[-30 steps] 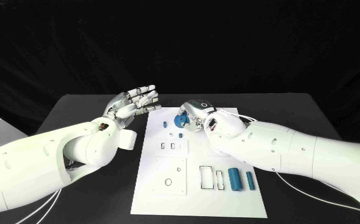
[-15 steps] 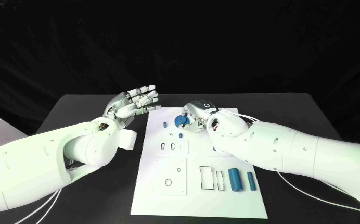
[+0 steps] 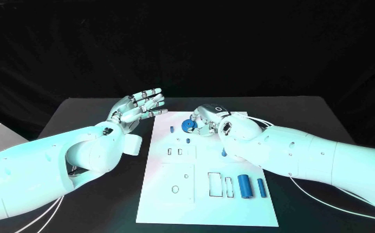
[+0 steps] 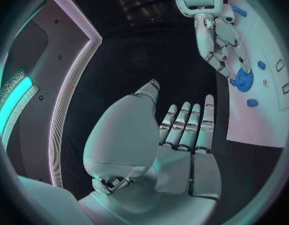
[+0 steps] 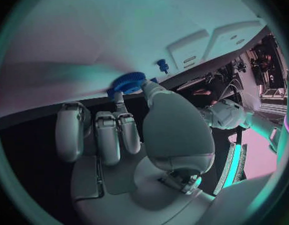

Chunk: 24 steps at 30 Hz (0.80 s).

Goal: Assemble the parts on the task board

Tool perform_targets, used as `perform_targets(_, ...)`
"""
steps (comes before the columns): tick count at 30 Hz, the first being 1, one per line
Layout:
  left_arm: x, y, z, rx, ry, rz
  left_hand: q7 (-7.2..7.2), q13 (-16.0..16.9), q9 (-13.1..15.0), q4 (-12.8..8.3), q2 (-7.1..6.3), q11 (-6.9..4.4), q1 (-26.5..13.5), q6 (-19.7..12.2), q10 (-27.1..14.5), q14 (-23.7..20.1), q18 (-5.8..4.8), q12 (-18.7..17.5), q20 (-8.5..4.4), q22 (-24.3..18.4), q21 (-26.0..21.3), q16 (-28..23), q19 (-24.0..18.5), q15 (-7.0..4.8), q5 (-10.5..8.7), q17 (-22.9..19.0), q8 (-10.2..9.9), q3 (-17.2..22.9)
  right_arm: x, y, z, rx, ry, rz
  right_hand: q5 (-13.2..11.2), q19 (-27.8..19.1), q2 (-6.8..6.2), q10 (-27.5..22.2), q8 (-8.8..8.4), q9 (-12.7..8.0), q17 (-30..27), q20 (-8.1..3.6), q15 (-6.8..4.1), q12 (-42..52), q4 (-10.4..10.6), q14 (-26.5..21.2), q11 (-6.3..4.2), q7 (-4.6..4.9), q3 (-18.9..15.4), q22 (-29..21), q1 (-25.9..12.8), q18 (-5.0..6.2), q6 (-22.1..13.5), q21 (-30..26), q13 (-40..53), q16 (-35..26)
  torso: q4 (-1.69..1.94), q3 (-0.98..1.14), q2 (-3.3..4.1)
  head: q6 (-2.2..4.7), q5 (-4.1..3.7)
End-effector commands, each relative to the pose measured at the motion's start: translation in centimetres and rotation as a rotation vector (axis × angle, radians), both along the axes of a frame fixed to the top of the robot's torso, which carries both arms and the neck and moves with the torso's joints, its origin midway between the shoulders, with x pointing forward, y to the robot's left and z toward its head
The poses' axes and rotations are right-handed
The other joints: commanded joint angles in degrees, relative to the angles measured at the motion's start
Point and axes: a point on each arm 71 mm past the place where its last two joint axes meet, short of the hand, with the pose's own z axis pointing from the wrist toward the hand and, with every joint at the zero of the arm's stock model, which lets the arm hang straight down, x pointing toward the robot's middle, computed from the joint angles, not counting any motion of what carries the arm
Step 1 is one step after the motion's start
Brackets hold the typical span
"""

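The white task board [image 3: 205, 195] lies in the middle of the black table. My right hand [image 3: 209, 118] is over the board's far end and pinches a blue gear [image 3: 188, 125] between thumb and a finger. The right wrist view shows the blue gear [image 5: 127, 82] at the fingertips, close to the board [image 5: 88, 40]. In the left wrist view the same gear [image 4: 244, 80] sits under the right hand [image 4: 216, 32]. My left hand [image 3: 141, 107] is raised beside the board's far left corner, fingers straight and apart, holding nothing; its palm [image 4: 182, 150] faces the board.
Two blue cylinders [image 3: 244, 186] [image 3: 262, 187] lie side by side near the board's front right. A small blue piece [image 3: 172, 128] sits left of the gear, and another [image 3: 224, 153] by my right forearm. Empty outlined slots [image 3: 214, 184] mark the board's front half.
My right hand has shifted slightly over the gear, which has barely moved. The left hand has stayed where it was.
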Motion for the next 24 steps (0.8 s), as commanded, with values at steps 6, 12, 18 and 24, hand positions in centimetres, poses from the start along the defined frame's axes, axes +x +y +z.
perform_targets(6, 0.1, 0.1, 0.1, -0.002, -0.012, -0.005, 6.44, -0.03, -0.09, -0.02, 0.56, 0.05, 0.0, -0.11, -0.08, -0.61, 0.55, -0.18, -0.01, -0.07, -0.23, -0.28, -0.46, 0.08, -0.18, -0.09, 0.02, 0.33, -0.8, -2.4, 0.9, 0.113, -0.058, -0.025, 1.66, 0.6, 0.55, 6.17, 0.25, 0.01, 15.06, -0.18, -0.3, 0.22, -0.24, 5.97, -0.28, -0.15, -0.32, 3.52, 0.3, -0.77, 0.64, 0.72, 15.07, 0.3, -0.26, 0.06, -0.16, 0.13, 0.05)
perform_targets(12, 0.4, 0.6, 0.0, 0.003, -0.013, 0.008, 6.44, -0.03, -0.09, -0.02, 0.56, 0.05, 0.0, -0.11, -0.08, -0.61, 0.55, -0.18, -0.01, -0.07, -0.23, -0.28, -0.46, 0.08, -0.18, -0.09, 0.02, 0.33, -1.2, -5.6, 3.1, 0.198, -0.043, -0.064, 2.07, 0.35, -0.15, 6.17, -0.07, -0.07, 15.06, -0.25, -0.32, 0.22, -0.81, 5.97, -0.25, -0.06, -0.2, 3.04, 1.68, -0.63, 0.28, 0.1, 15.07, 0.3, -0.81, 0.21, -0.46, 0.5, 0.19)
perform_targets(18, 0.7, 0.9, -0.1, 0.004, -0.018, 0.015, 6.43, -0.03, -0.09, -0.03, 0.51, 0.04, -0.01, -0.1, -0.07, -0.58, 0.54, -0.18, -0.02, -0.08, -0.24, -0.3, -0.47, 0.09, -0.18, -0.09, 0.02, 0.32, -1.6, -10.2, 4.9, 0.264, 0.038, -0.06, -0.3, -0.57, -0.95, 6.17, -0.5, -0.13, 14.62, -0.17, -0.21, 0.22, -2.26, 5.87, -0.07, 0.13, 0.4, 1.66, 6.1, -0.24, 0.19, -1.78, 15.07, 0.2, -1.65, 0.51, -1.16, 0.89, -0.02)
perform_targets(24, 0.8, 0.9, -0.1, -0.001, -0.024, 0.011, 6.39, -0.01, -0.07, 0.03, 0.07, 0.01, -0.22, 0.04, 0.11, 0.01, 0.55, -0.16, -0.03, -0.07, -0.23, -0.23, -0.43, 0.06, -0.21, -0.01, 0.07, 0.08, -2.4, -14.4, 5.4, 0.297, 0.052, -0.024, -0.59, -0.1, -2.79, 6.17, -0.39, -0.05, 15.06, -0.25, -0.34, 0.22, -5.68, 5.97, -0.07, 0.12, 0.6, 2.69, 12.05, -0.48, 1.13, -0.84, 15.07, 0.3, -2.08, 0.75, -1.33, 0.73, -0.8)
